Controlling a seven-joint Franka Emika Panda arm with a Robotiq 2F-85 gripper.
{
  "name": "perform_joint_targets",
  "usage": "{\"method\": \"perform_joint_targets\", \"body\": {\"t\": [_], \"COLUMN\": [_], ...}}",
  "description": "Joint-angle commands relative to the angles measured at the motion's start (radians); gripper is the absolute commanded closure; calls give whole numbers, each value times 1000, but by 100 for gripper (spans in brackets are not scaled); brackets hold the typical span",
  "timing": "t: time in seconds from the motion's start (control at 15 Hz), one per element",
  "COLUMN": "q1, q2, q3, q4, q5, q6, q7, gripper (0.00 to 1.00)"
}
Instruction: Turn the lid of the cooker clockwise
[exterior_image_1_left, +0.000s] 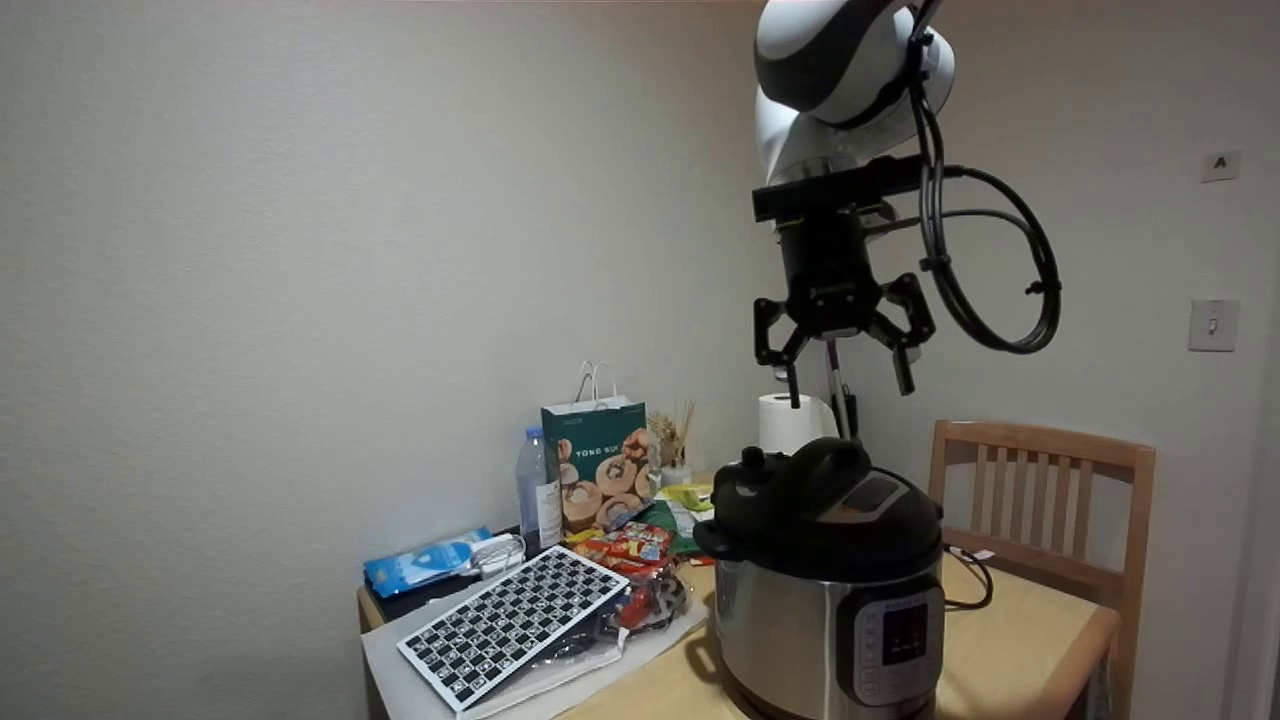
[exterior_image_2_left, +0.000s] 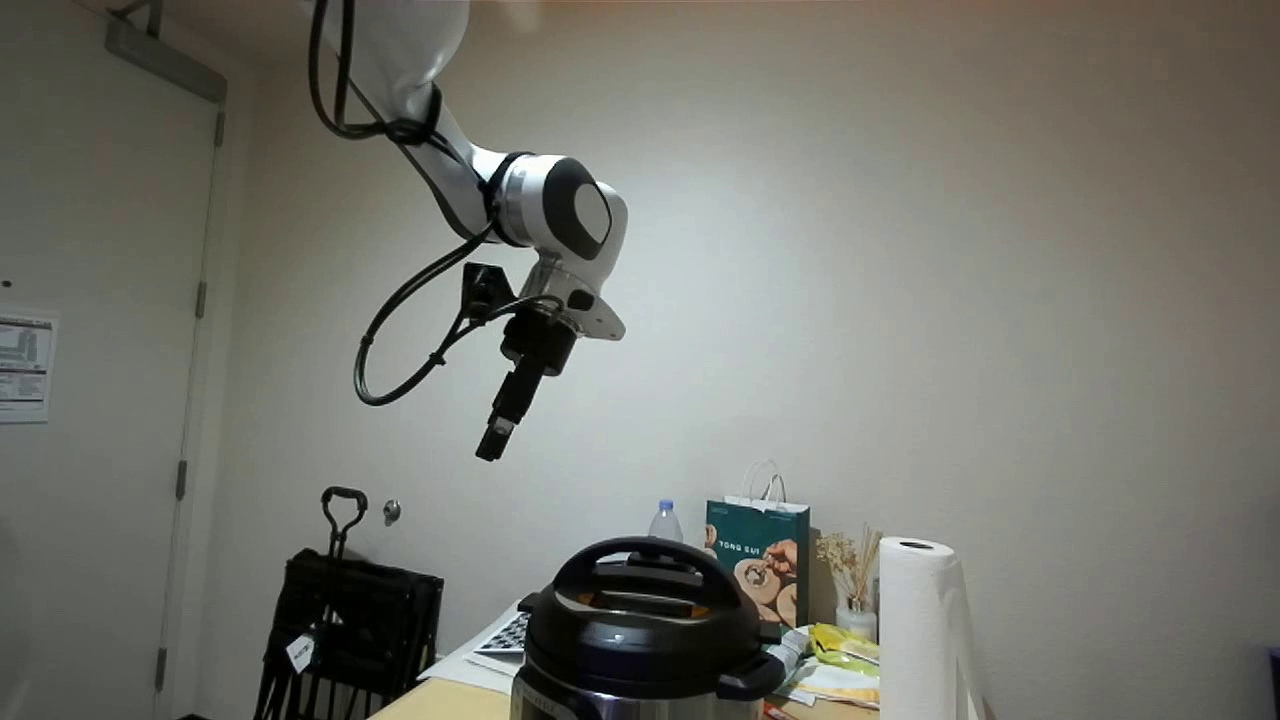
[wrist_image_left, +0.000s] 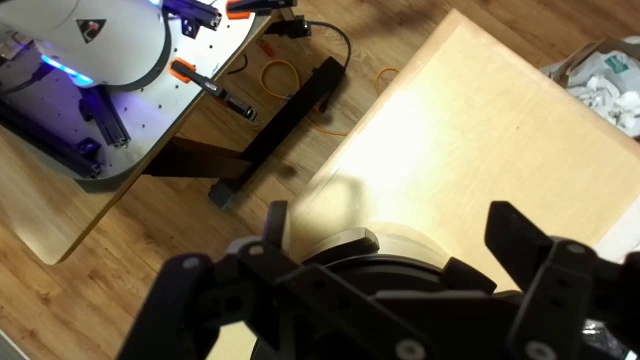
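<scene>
Lid, round and black, sits on top of the shiny cooker, close to the edge of the counter that faces the white robot base. Higher up than the lid hangs the gripper, with its two fingers spread wide apart, well away from the handle. Near the edge by the wall stands a green paper bag, and a wooden chair is by one corner.
</scene>
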Motion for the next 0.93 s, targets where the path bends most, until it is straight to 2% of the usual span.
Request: {"method": "perform_joint_targets", "body": {"t": [0.0,0.13,0.2,0.4,0.53,0.73,0.87], "q1": [-3,-7,5,6,8,16,24], "q2": [-10,4,7,13,29,89,121], "q3": [-14,-22,-20,-23,-12,-6,-9], "q4": [-86,-115,-75,-80,-89,-83,-79], "q5": [43,59,23,23,22,-52,-126], "q6": [146,219,160,170,287,496,587], "q7": [145,215,152,159,275,392,502], "gripper": [0,0,0,0,0,0,0]}}
